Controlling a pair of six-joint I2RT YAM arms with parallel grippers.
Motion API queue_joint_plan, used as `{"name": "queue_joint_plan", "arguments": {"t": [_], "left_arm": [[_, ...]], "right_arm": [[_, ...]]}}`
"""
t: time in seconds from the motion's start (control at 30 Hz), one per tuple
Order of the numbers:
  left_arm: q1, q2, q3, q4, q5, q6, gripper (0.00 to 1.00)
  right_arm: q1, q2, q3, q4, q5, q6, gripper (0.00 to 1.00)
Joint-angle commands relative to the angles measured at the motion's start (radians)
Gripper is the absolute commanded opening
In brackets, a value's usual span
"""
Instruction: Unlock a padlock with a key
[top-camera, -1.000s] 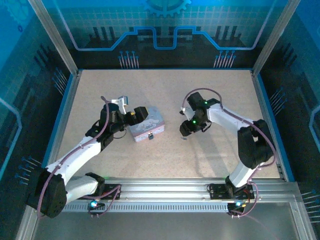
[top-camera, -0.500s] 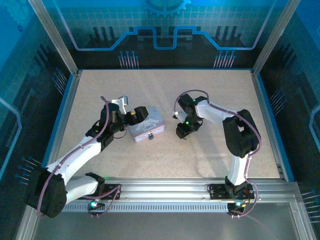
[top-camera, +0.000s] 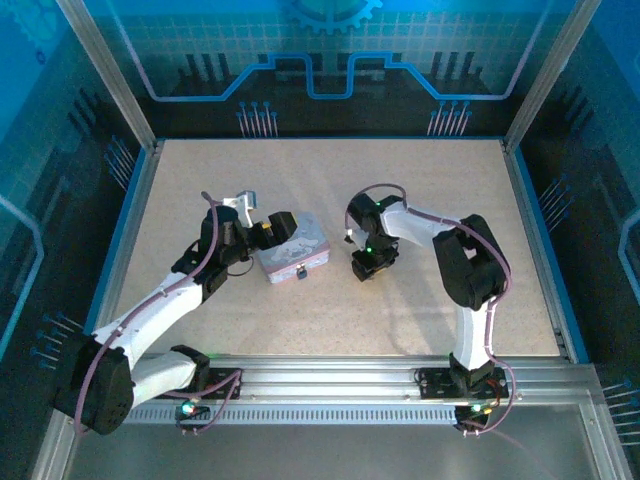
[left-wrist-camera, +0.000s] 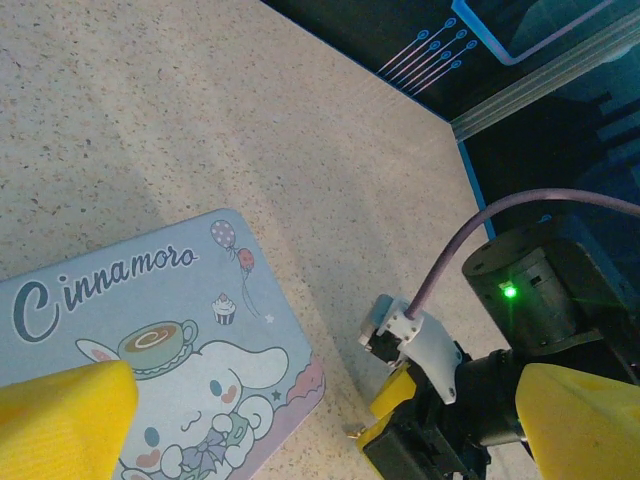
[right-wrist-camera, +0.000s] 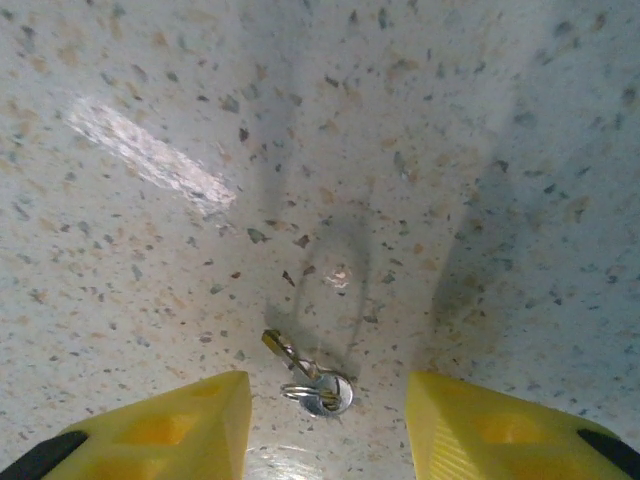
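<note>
- key (right-wrist-camera: 305, 373) lies flat on table (top-camera: 420, 180) near its middle, small ring on it; not picked up
- right gripper (right-wrist-camera: 325, 425) low over key, yellow fingers (right-wrist-camera: 150, 420) spread either side; nothing pinched
- padlock (top-camera: 300, 272) looks like the dark speck at near edge of tin (top-camera: 297, 250); too small to tell whether shackle is shut
- left gripper (left-wrist-camera: 320, 405) spread over the tin's corner; no clamp seen
- judged early: key grasp, insertion and turn all left
</note>
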Motion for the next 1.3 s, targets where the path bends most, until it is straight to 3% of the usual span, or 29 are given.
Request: {"name": "queue_joint_plan", "arguments": {"t": [0.0,0.53,1.27], "left_arm": [[-0.007,0.008,0.013,0.013,0.012,-0.017,0.99],[-0.007,0.009,0.011,0.016,0.012,-0.021,0.99],[-0.007,0.013,0.021,0.011,0.013,-0.021,0.99]], "right_arm": [[0.02,0.023,0.023,-0.037,0.013,0.022,0.43],[0.027,0.02,0.004,-0.045,0.057,0.047,0.34],[0.027,-0.064,-0.033,-0.049,0.079,0.047,0.07]]}}
